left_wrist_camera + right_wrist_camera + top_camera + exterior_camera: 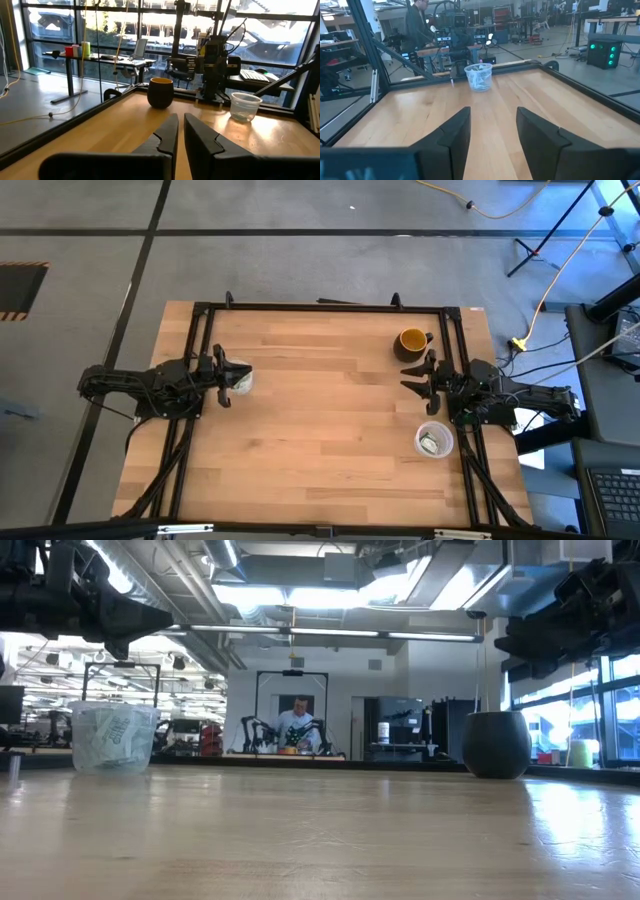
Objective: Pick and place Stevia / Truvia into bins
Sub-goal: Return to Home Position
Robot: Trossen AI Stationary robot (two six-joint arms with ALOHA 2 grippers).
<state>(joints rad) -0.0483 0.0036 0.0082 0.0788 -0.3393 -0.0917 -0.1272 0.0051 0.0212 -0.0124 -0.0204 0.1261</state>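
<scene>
Two clear plastic cups serve as bins. The left bin (241, 381) (113, 737) stands at the table's left, stuffed with pale green and white Stevia packets (112, 743). The right bin (434, 440) (245, 105) stands near the right edge and holds a few packets (432, 444). My left gripper (228, 376) (180, 131) hovers level just above and beside the left bin, shut and holding nothing. My right gripper (410, 376) (492, 125) hovers level at the right edge, open and empty, pointing across the table at the left bin (479, 76).
A yellow mug (412, 340) (160, 92) with a dark outside stands at the far right, close to my right gripper. A black frame (320, 307) runs around the wooden table top. A person stands beyond the table's left side in the right wrist view.
</scene>
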